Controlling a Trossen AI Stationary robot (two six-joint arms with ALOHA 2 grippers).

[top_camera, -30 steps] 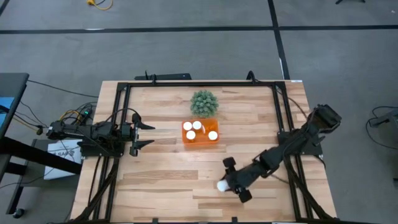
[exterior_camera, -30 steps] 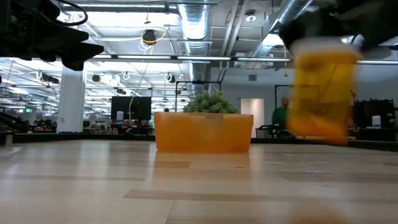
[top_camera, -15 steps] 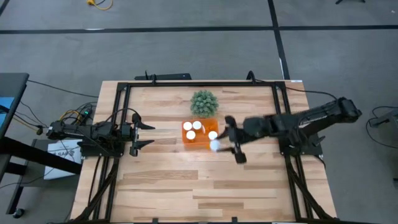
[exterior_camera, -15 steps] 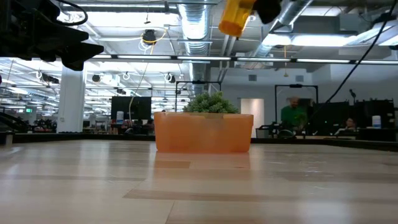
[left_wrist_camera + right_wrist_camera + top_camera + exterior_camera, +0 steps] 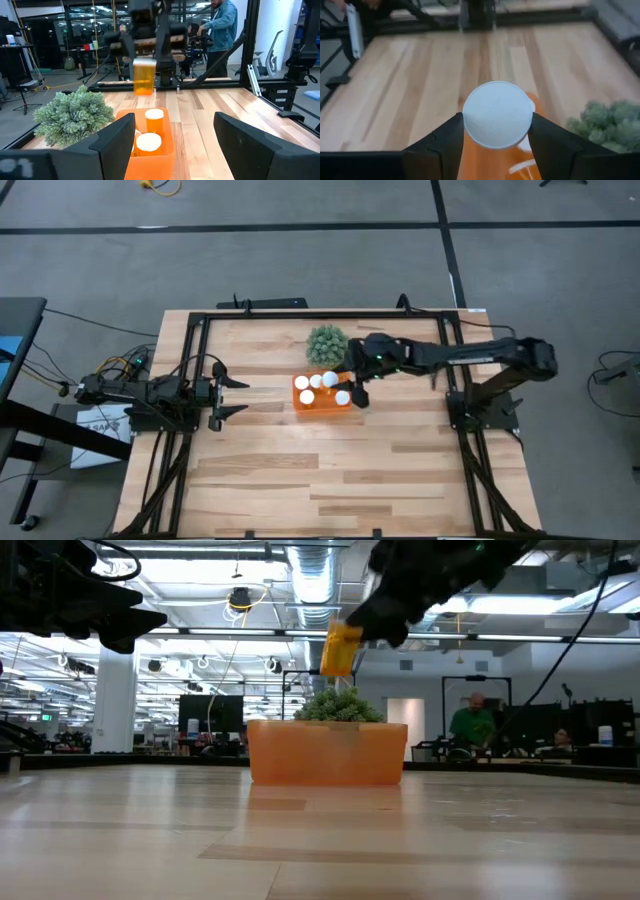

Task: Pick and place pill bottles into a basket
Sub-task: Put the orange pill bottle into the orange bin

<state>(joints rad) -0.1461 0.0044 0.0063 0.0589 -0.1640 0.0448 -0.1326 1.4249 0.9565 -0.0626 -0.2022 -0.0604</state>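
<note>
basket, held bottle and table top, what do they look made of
The basket looks like translucent orange plastic with a matte, faintly glowing wall. The held pill bottle, in the right gripper, seems amber see-through plastic with an opaque white cap. The table looks like pale jointed wood planks.

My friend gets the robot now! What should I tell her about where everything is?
Right gripper: shut on a pill bottle, held in the air above the basket.
Left gripper: open, holding nothing, waiting at the table's left side.
Done: four white caps show in the basket in the high view, plus the carried one over it.
Left: lower the bottle, let go. No other bottles show on the table.
</note>
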